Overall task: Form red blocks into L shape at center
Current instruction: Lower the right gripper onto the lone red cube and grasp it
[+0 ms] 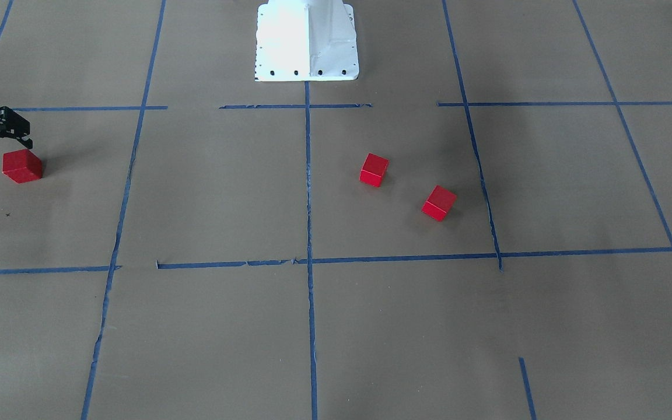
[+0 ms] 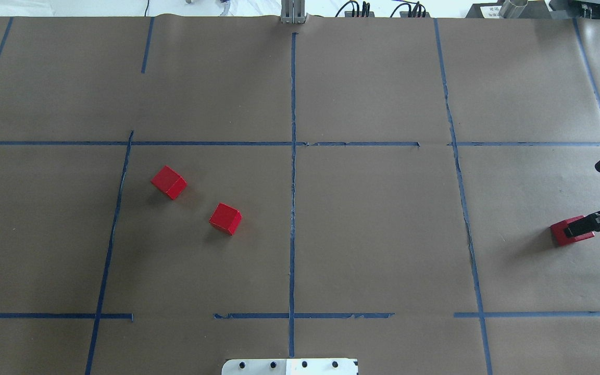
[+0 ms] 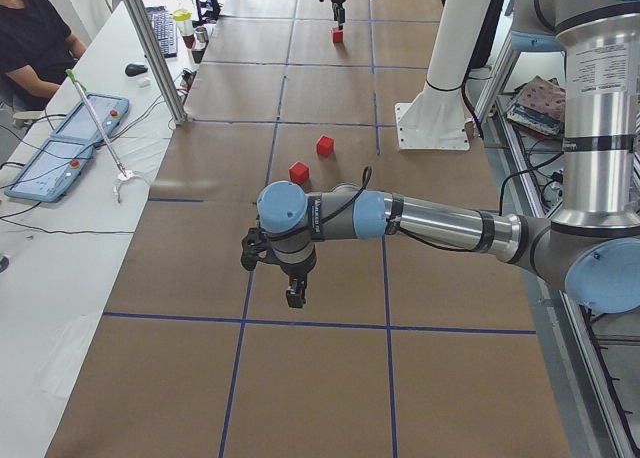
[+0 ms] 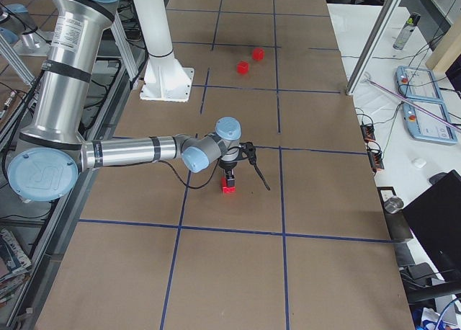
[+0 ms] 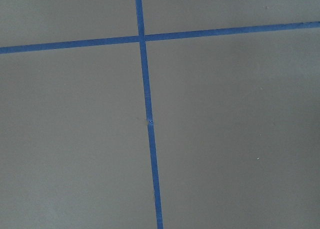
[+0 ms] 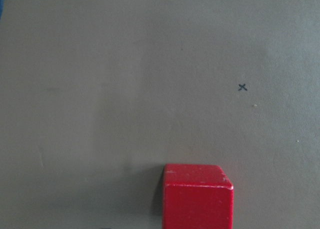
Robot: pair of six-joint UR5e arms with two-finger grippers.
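Two red blocks [image 2: 169, 182] [image 2: 225, 219] lie apart on the brown paper, left of the vertical blue tape line [image 2: 292, 229] at the center. In the front-facing view they are right of that line [image 1: 374, 170] [image 1: 439, 203]. The third red block [image 2: 563, 232] sits far right, well in from the table's edge. My right gripper [image 2: 581, 227] hovers open just over it, not closed on it; it also shows in the front-facing view [image 1: 0, 149] by that block [image 1: 22, 165]. My left gripper [image 3: 295, 293] shows only in the exterior left view, above bare paper; I cannot tell whether it is open or shut.
The white robot base [image 1: 307, 41] stands at the table's robot side. An operator [image 3: 30, 38] sits by a side table with tablets [image 3: 70, 143]. A metal post [image 3: 160, 48] rises at the table's edge. Blue tape lines grid the paper.
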